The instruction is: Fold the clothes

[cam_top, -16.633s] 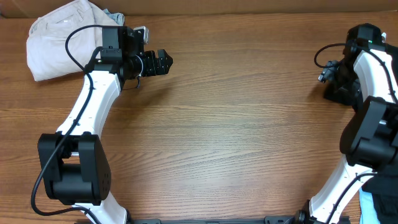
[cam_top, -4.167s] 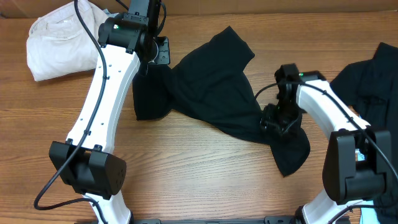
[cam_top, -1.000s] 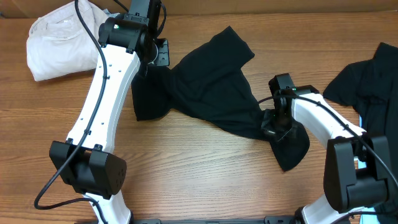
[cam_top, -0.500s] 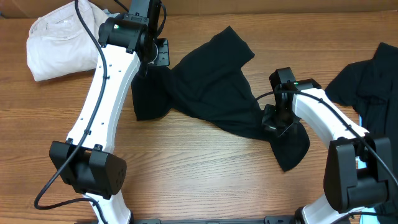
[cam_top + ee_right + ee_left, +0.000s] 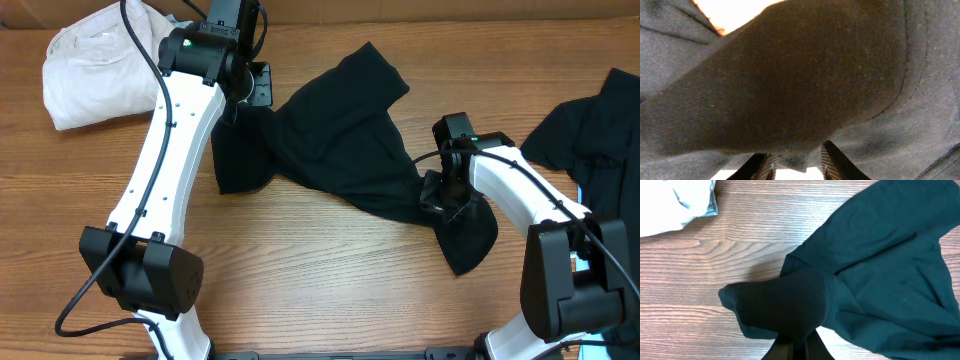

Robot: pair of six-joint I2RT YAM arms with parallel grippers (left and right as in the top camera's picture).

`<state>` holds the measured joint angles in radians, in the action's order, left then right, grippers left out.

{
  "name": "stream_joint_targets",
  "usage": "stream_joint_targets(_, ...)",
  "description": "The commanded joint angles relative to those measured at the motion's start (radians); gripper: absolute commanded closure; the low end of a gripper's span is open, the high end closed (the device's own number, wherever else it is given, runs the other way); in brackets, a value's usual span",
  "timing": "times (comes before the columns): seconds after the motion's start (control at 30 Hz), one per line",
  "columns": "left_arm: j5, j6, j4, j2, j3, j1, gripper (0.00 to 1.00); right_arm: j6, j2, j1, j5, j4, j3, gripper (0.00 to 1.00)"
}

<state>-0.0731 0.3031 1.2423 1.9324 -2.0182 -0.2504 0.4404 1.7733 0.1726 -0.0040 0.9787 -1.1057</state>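
Black garment lies diagonal between arms: left gripper clamps far-left corner, right gripper parted at near-right tail

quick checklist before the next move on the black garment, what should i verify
1. Left claw shut on a corner of the black garment: ok.
2. Right claw gripping the garment's lower end: cannot tell; its fingers stand parted with cloth between them.
3. Garment lying flat and spread for folding: not ok; it is bunched and twisted between the two arms.
4. Second black garment separate from the one being worked: ok; it lies apart at the right edge.
5. Cream-white bundle out of the way: ok; it sits in the far left corner.
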Motion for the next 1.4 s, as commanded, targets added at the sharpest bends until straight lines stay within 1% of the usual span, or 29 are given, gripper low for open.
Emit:
stream_joint_targets(0.0, -0.016, -0.019, 0.002, 0.010, -0.011, 0.004, 0.96, -0.002, -0.026, 0.002, -0.017, -0.006, 0.008, 0.67)
stream_joint_targets(0.17, -0.016, -0.019, 0.000, 0.010, -0.011, 0.005, 0.96, -0.002, -0.026, 0.004, -0.042, -0.040, 0.037, 0.67)
stream_joint_targets(0.4, -0.016, -0.019, -0.010, 0.010, -0.011, 0.005, 0.96, -0.002, -0.026, 0.004, -0.042, -0.044, 0.039, 0.68)
stream_joint_targets(0.47, -0.016, -0.019, -0.010, 0.010, -0.011, 0.005, 0.96, -0.002, -0.026, 0.004, -0.043, -0.047, 0.039, 0.75)
stream_joint_targets(0.53, -0.016, -0.019, -0.010, 0.010, -0.011, 0.006, 0.96, -0.001, -0.027, 0.004, -0.043, -0.049, 0.037, 0.86)
stream_joint_targets(0.63, -0.016, -0.019, -0.010, 0.010, -0.011, 0.006, 0.96, -0.001, -0.027, 0.004, -0.043, -0.050, 0.032, 0.95)
stream_joint_targets(0.87, -0.016, -0.019, -0.017, 0.008, -0.013, 0.012, 0.96, 0.001, -0.035, 0.004, -0.070, -0.026, -0.018, 0.96)
stream_joint_targets(1.0, 0.004, -0.019, -0.011, -0.009, -0.073, 0.024, 0.96, -0.006, -0.082, 0.004, -0.072, 0.067, -0.125, 0.96)
stream_joint_targets(1.1, 0.019, -0.019, 0.008, -0.035, -0.177, 0.032, 0.96, -0.037, -0.142, 0.004, -0.071, 0.167, -0.265, 0.96)
stream_joint_targets(1.23, 0.018, -0.019, 0.044, -0.077, -0.363, 0.035, 0.96, -0.053, -0.212, 0.000, -0.059, 0.305, -0.494, 0.96)
stream_joint_targets(1.37, 0.018, -0.019, 0.063, -0.141, -0.507, 0.035, 0.96, -0.056, -0.264, -0.019, -0.040, 0.427, -0.745, 0.96)
